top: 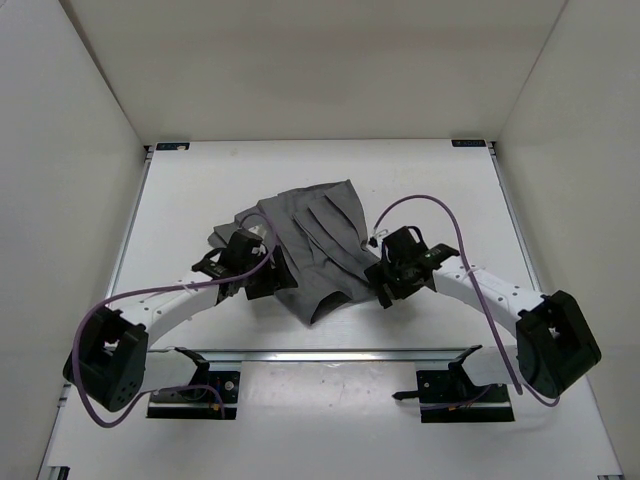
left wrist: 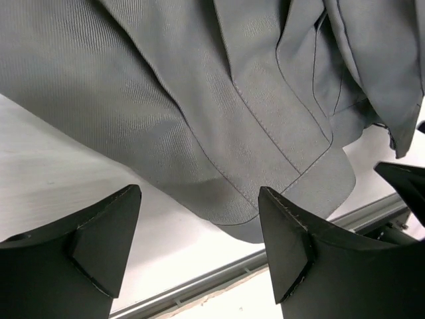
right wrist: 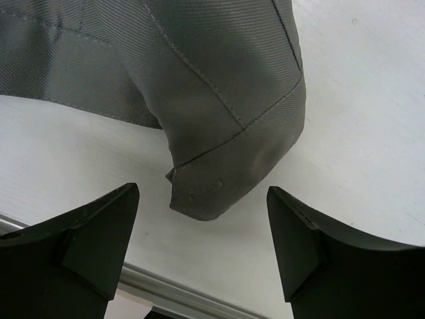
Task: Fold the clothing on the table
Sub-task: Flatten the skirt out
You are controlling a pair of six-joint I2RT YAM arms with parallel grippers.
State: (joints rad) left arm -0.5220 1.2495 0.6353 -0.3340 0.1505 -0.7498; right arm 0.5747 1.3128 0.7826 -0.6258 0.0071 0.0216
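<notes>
Clothing (top: 318, 240) on table (top: 200, 190), corners before spread jaws

1. Medium-grey pleated fabric garment (left wrist: 199, 100): it is lying spread over the upper part of the view, its overlapping panels carrying stitched seams. A rounded hem corner is reaching toward the near edge.
2. Matte white tabletop (left wrist: 60, 166): it is showing bare at the left and just below the hem.
3. Thin silver metal rail (left wrist: 219, 276): it is running slantwise along the tabletop's near edge.
4. Left pincer (left wrist: 199, 193): its black wedge-shaped fingers (left wrist: 106, 246) are standing wide apart and gripping nothing. The hem is lying just beyond their tips.
5. Black angular part (left wrist: 405, 186): it is poking in at the right edge, and what it belongs to cannot be told.
</notes>
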